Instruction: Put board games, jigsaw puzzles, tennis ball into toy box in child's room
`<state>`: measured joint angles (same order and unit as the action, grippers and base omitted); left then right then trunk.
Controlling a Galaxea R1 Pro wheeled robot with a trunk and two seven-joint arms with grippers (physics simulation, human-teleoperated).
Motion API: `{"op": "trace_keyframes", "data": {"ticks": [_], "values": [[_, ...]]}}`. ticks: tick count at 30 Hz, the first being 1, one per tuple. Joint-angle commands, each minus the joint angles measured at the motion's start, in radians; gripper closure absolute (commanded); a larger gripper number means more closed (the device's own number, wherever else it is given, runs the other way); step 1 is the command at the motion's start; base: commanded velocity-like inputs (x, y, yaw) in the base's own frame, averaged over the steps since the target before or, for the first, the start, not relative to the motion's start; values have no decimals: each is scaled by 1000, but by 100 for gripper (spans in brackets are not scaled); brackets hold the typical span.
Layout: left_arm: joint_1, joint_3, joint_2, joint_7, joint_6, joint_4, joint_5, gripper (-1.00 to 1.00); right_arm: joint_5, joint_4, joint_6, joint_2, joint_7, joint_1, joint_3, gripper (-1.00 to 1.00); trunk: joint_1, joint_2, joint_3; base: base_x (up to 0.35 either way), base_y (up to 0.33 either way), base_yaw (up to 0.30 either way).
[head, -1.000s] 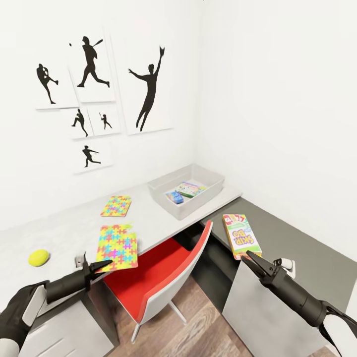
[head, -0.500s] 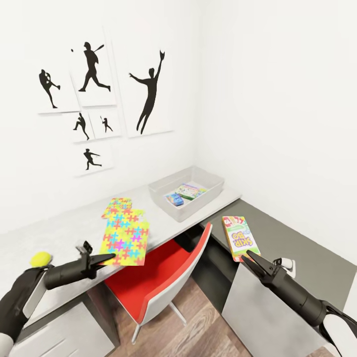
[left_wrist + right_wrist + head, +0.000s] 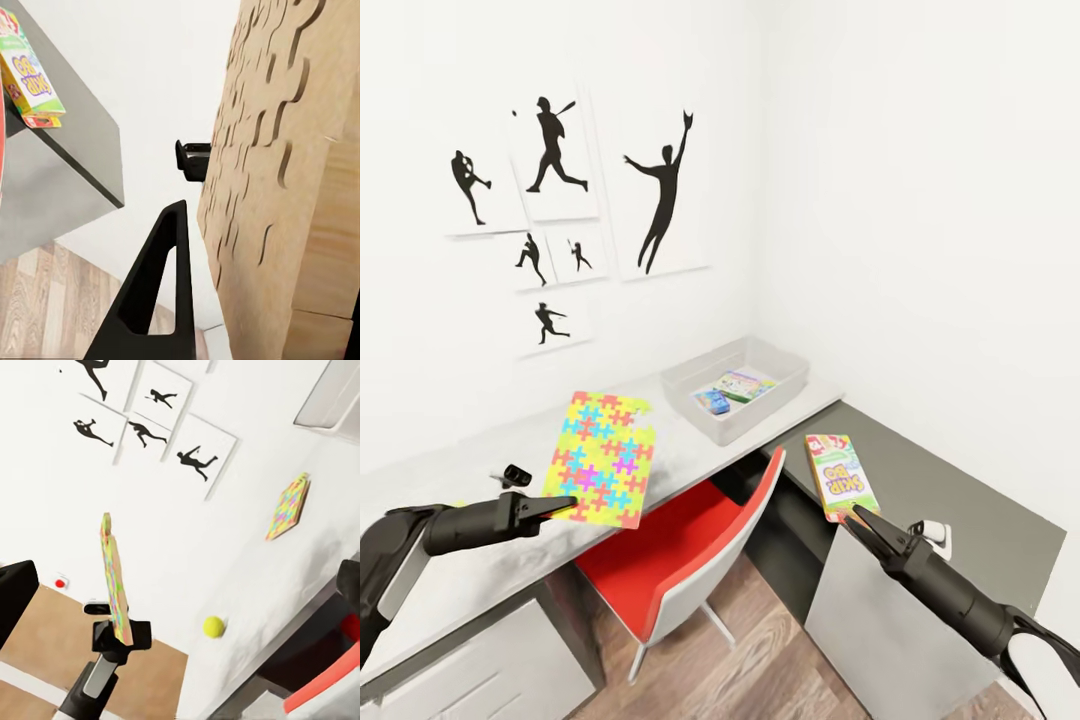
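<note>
Left gripper (image 3: 557, 505) pinching the lower edge of a jigsaw puzzle (image 3: 600, 458), lifted clear of the white table (image 3: 480, 470) and tilted up, coloured face toward the head camera. From the left wrist camera, plain wooden back of that puzzle (image 3: 289, 172) right against the black fingers (image 3: 154, 292). From the right wrist camera, same puzzle (image 3: 114, 579) edge-on above the left gripper (image 3: 116, 636); second jigsaw puzzle (image 3: 288, 506) and tennis ball (image 3: 214, 626) resting on the table beyond it.

Ahead and to the right of the left gripper, toy box (image 3: 737, 385) on the table against the wall, with two small boxed games inside.

Right gripper (image 3: 860, 518) low over the dark grey desk (image 3: 940, 480), tips drawn together at the near end of the Skip-Bo board game (image 3: 839, 475), which lies flat there; contact with the box too close to tell. Red chair (image 3: 690, 545) between the two grippers.
</note>
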<state>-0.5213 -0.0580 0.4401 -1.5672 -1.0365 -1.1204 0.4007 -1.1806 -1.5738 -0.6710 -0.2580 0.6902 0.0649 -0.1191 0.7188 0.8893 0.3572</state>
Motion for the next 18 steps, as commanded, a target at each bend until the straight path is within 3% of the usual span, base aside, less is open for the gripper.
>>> {"op": "trace_keyframes", "data": {"ticks": [1, 8, 14, 18], "values": [[-1, -1, 2, -4, -11, 0, 0, 100, -5, 0, -8, -1, 0, 1, -2, -100, -4, -6, -2, -254, 0, 0], [-7, -5, 20, -4, -11, 0, 4, 100, -5, 0, -22, -14, -27, 26, -5, -100, -31, -55, -24, -77, 0, 0], [-11, -6, 41, -4, -11, 1, 6, 100, -5, 0, -53, -17, -141, 36, -18, -100, -54, -97, -43, -5, 0, 0], [-11, -6, 44, -4, -11, 1, 6, 100, -5, 0, -124, -13, -180, 38, -17, -100, -70, -125, -55, 0, 0, 0]]}}
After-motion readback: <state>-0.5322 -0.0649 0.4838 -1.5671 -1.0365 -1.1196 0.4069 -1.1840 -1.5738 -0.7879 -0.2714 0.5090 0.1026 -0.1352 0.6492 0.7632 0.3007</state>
